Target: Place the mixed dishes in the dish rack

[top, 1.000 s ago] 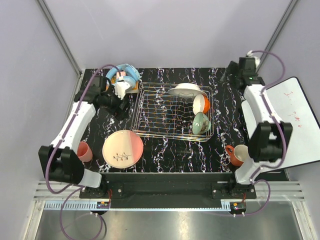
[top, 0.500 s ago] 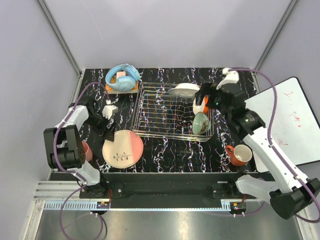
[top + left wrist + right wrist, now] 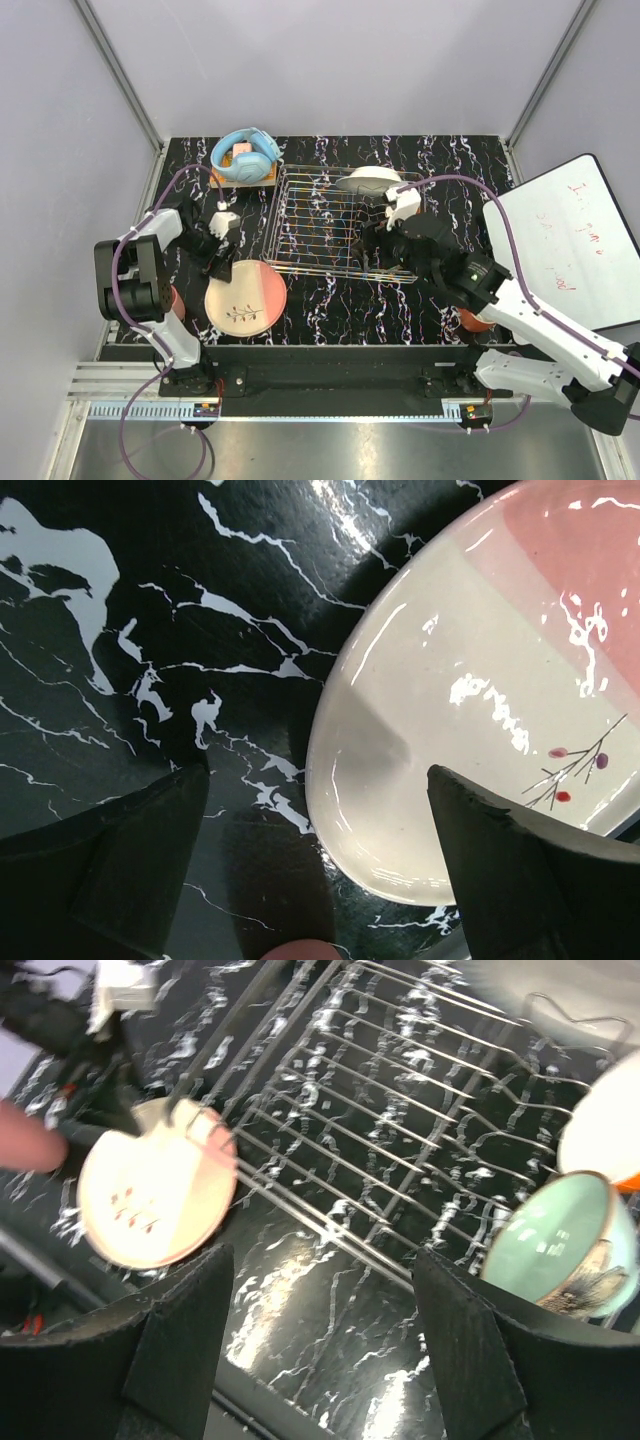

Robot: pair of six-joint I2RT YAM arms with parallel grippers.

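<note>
The pink-and-cream plate (image 3: pixel 246 298) lies flat on the table in front of the dish rack (image 3: pixel 320 228). My left gripper (image 3: pixel 221 264) is open at the plate's upper-left rim. In the left wrist view the plate (image 3: pixel 490 670) lies between my spread fingers (image 3: pixel 110 865). My right gripper (image 3: pixel 370 262) is open and empty over the rack's front edge. The plain white plate (image 3: pixel 368 180) stands at the rack's back. In the right wrist view the pale green bowl (image 3: pixel 555 1240) and the small orange bowl (image 3: pixel 600 1130) sit in the rack (image 3: pixel 400 1110). My arms partly hide the pink cup (image 3: pixel 174 302) and the orange-red mug (image 3: pixel 468 318).
Blue headphones (image 3: pixel 245 155) lie at the back left beside the rack. A white board (image 3: pixel 570 240) lies off the table's right side. Grey walls close in the left, back and right. The right arm spans the front right of the table.
My right arm swung from the back right across the rack to its front edge. My left gripper moved from beside the headphones down to the pink-and-cream plate's rim.
</note>
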